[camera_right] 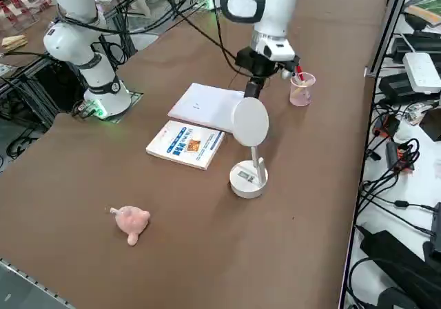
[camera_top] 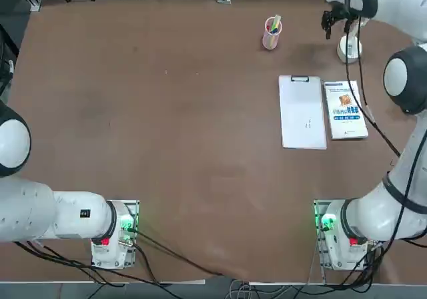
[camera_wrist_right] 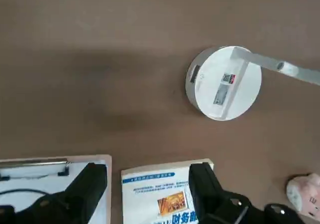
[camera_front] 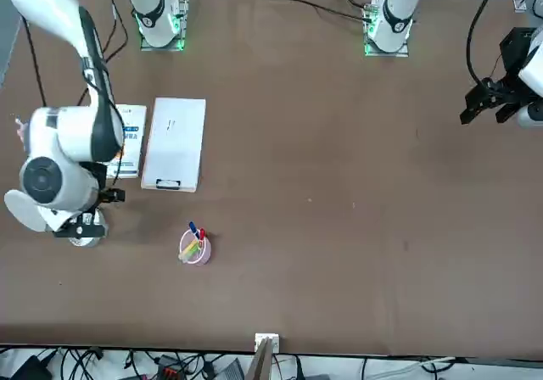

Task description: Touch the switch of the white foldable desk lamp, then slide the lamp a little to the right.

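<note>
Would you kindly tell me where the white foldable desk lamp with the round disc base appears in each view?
Top: white foldable desk lamp at far right, under the right gripper.
Front: base at left edge, below the arm.
Right side: centre.
Right wrist: base right of centre.
Shared landmark: blue-and-white book, beside the lamp.

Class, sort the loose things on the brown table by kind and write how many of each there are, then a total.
White foldable desk lamp: 1
Pink pen cup: 1
White clipboard: 1
Book: 1
Pink soft toy: 1
Total: 5
</note>
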